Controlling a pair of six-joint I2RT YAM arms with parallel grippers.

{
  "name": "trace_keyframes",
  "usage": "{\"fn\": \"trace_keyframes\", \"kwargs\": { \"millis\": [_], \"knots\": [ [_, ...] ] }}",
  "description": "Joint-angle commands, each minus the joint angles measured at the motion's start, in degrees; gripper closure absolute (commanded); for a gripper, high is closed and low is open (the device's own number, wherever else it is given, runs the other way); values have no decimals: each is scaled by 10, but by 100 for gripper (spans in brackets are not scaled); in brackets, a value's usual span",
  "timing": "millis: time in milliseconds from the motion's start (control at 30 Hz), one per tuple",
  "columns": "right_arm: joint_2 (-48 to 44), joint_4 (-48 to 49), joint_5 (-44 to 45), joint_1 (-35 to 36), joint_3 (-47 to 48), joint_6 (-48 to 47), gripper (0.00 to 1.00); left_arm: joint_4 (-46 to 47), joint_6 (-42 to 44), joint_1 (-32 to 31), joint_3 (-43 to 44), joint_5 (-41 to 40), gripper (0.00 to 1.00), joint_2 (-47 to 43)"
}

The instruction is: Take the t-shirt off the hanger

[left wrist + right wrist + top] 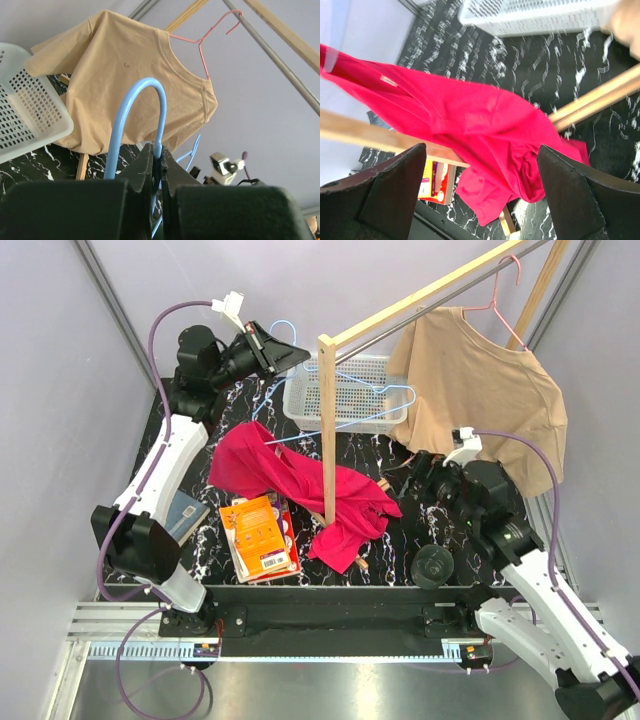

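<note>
Blue hanger [161, 116] inside left tool [157, 150]

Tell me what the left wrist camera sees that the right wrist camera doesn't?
Only left wrist: the pink hanger, and the left hand shut on a blue hanger. Only right wrist: the red t-shirt and the open right hand. Both: the white basket and the black table.

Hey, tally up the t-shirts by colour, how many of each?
Tan cotton t-shirt, hanging on the pink wire hanger: 1
Red fabric t-shirt, crumpled on the black marble table: 1
Total: 2
</note>
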Motion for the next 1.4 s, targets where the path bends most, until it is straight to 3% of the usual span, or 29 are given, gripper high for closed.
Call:
{"fn": "trace_keyframes", "kwargs": {
  "millis": [0,333,767,900,933,1100,1300,1367],
  "knots": [
    [-43,-11,-16,-1,48,-52,0,-15,32,0,21,35,100,-7],
    [-23,-57,-24,-1,127,-54,0,-74,118,-32,8,81,100,-11],
    [43,-67,-101,-2,163,-80,3,-69,140,-38,2,192,100,-11],
    [55,-54,-182,-1,164,-95,19,-68,146,-44,5,211,100,-10],
    [57,-48,-194,-2,160,-93,29,-68,146,-46,5,215,100,-9],
    [60,-11,-249,-2,141,-85,58,-62,140,-54,16,217,100,-1],
    [63,2,-232,-2,125,-82,62,-26,112,-77,27,204,100,14],
    [62,3,-228,-1,120,-86,70,-17,106,-82,30,202,100,19]
  ]
}}
